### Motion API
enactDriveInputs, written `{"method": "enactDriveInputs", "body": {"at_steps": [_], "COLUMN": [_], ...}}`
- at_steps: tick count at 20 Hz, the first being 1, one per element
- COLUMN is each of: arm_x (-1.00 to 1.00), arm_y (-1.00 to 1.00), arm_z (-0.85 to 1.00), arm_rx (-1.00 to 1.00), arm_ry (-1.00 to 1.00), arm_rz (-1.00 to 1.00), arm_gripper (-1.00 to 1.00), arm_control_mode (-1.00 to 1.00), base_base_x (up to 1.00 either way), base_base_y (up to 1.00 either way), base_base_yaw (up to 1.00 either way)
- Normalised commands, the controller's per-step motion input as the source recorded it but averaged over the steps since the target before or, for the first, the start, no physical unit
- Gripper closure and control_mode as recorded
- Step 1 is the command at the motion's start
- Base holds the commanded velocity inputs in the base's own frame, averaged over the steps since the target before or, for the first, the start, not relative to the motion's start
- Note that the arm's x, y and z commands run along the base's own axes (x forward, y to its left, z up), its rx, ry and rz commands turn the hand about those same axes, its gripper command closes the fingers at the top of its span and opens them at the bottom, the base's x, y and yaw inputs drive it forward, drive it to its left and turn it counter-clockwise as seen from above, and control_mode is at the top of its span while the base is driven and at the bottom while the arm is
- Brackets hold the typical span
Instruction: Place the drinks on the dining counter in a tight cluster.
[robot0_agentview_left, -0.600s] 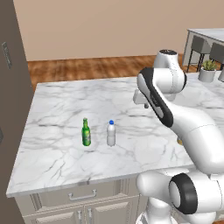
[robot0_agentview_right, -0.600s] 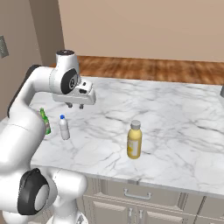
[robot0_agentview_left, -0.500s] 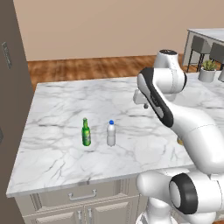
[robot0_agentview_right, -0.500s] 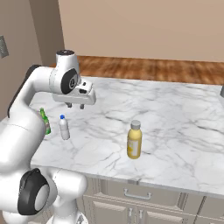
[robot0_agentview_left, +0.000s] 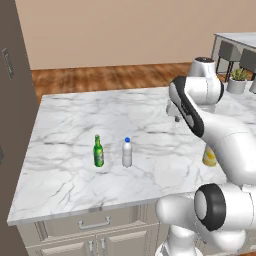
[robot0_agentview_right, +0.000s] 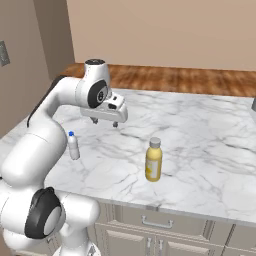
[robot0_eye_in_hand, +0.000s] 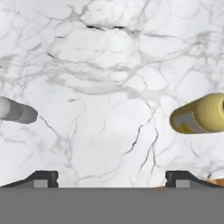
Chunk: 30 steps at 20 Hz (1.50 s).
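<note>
Marble counter (robot0_agentview_left: 70, 125) bears three bottles (robot0_agentview_left: 127, 152), seemingly upright

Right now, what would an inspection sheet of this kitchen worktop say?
Surface: white marble counter with grey veins, drawers and cabinet doors below.
Job's things: green bottle and clear bottle with a blue cap stand upright side by side, apart; yellow juice bottle stands upright alone, off to the right.
Clutter: nothing seen.
Hand: hand hovers above the marble between the clear and yellow bottles, open, holding nothing.
Cables: nothing seen.
Surroundings: wood floor, beige wall, dark tall cabinet at left, potted plant and grey stools beyond.
</note>
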Motion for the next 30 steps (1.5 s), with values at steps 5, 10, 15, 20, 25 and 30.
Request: {"method": "enactDriveInputs", "body": {"at_steps": [5,10,15,20,25,30], "arm_x": [0.82,0.35,-0.12,-0.19,0.0,0.0], "arm_y": [-0.92,-0.91,-0.4,-0.24,-0.3,-0.17], "arm_z": [0.0,0.0,-0.11,-0.15,-0.11,-0.17], "arm_rx": [0.0,0.0,0.02,0.0,0.0,0.0], "arm_ry": [0.15,0.07,0.0,0.0,-0.01,-0.09], "arm_rz": [-0.04,-0.03,-0.01,0.0,0.01,0.01], "arm_gripper": [-1.0,-1.0,-1.0,-1.0,-1.0,-1.0], "arm_control_mode": [-1.0,-1.0,-1.0,-1.0,-1.0,-1.0], "base_base_x": [0.0,0.0,0.0,0.0,0.0,0.0], "base_base_y": [0.0,0.0,0.0,0.0,0.0,0.0], "base_base_yaw": [0.0,0.0,0.0,0.0,0.0,0.0]}}
